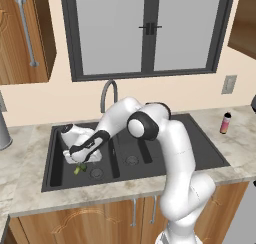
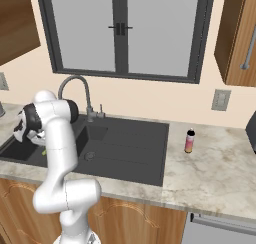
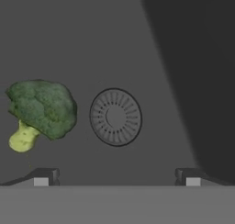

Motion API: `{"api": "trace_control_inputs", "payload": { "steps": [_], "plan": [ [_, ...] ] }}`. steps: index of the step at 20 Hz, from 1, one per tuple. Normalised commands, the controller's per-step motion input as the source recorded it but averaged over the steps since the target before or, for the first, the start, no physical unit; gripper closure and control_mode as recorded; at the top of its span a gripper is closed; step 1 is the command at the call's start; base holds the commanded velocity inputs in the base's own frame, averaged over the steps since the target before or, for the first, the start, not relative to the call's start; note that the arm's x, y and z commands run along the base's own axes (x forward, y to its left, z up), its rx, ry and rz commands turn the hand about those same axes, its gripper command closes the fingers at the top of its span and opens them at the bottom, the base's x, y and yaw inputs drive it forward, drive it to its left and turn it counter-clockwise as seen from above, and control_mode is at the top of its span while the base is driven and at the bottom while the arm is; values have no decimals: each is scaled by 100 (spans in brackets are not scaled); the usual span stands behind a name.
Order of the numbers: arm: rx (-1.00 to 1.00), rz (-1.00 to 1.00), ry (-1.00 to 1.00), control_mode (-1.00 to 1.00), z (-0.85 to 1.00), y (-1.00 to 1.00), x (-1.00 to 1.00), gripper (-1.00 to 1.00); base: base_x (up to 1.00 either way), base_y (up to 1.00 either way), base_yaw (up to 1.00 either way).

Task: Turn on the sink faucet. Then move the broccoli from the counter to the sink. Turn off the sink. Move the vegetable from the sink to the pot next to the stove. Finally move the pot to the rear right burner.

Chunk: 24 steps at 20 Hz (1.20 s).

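The broccoli is seen lying on the floor of the sink, in the left basin, just beside the round drain and free of any grip. Its dark green crown is turned away from its pale stalk, and it rests on its side, as a dropped or set-down floret would be expected to. The claw is held spread wide above the drain, empty, with one fingertip showing at each side of the hand view and the floret lying off to one side of the gap rather than between them. Such a pose is judged to fit a release into the basin, or the start of a pick-up; which of the two cannot be told. The arm is bent down into the basin from the front edge of the counter. Behind the drain, the faucet is arched over the basin's rear rim, with its lever beside it; no water stream can be made out. Open floor is left all round the floret, but the basin walls and the divider toward the second basin stand near, so room for side approaches is judged limited. Well away from the drain, a small bottle is stood on the counter.
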Motion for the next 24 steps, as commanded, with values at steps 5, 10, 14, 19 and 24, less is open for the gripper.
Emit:
{"api": "trace_control_inputs", "payload": {
  "steps": [5,10,14,19,24],
  "plan": [
    [0,12,-3,-100,0,-3,-8,-100,0,0,0],
    [3,10,-4,-100,0,0,0,-100,0,0,0],
    [3,8,-6,-100,0,0,0,-100,0,0,0],
    [1,7,-9,-100,-7,0,0,-100,0,0,0],
    [0,8,-6,-100,-7,0,0,-100,0,0,0]
  ]
}}
